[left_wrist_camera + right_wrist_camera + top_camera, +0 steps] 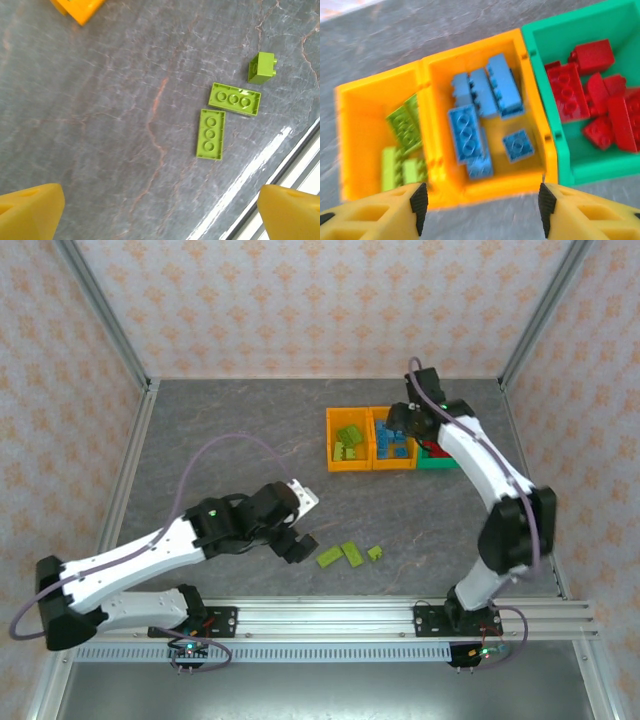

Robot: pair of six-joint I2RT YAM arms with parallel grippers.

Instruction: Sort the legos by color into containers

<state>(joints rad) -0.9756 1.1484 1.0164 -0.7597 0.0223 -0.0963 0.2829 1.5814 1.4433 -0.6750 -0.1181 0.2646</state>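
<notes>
Three lime green legos [352,553] lie loose on the table near the front edge, just right of my left gripper [298,532]. In the left wrist view two flat ones [210,134] and a small block [262,67] sit ahead of my open, empty left gripper [160,215]. Three containers stand in a row: an orange bin [355,130] with green legos [405,122], an orange bin [495,182] with blue legos [467,132], and a green bin [580,172] with red legos [567,92]. My right gripper [482,210] hovers open over the blue bin's near wall, holding nothing.
The metal rail [400,615] runs along the table's near edge, close to the loose green legos. Frame posts and patterned walls enclose the table. Bare grey tabletop [230,430] lies left of the bins.
</notes>
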